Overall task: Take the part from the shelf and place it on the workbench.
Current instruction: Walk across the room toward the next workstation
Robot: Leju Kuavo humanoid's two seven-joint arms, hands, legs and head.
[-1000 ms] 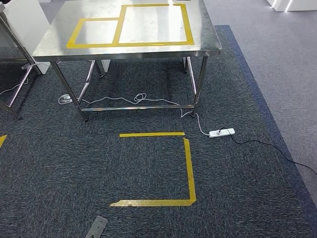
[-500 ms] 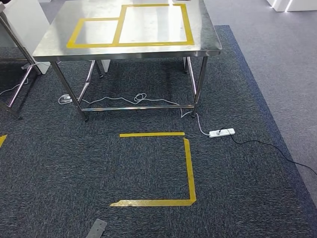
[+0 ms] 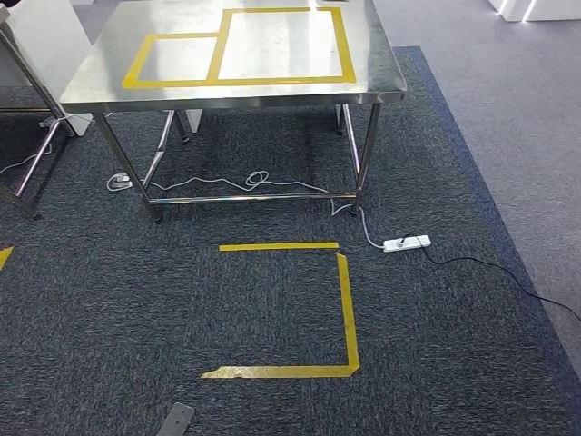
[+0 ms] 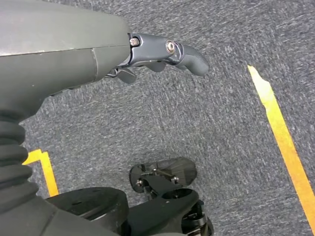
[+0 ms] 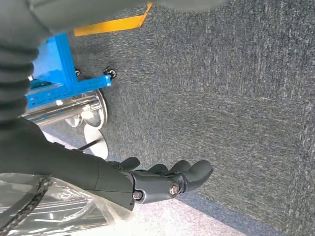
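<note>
Nothing was held by the left hand (image 4: 163, 54) or right hand (image 5: 163, 182); fingers were loosely extended above carpet (image 3: 274, 309).

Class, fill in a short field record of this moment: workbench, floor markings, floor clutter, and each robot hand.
workbench: steel table, top marked with two yellow tape rectangles
floor marking: yellow tape outline on dark carpet before the table
clutter: white power strip beside the table leg
left hand: empty, over carpet
right hand: empty, clear plastic wrap alongside
</note>
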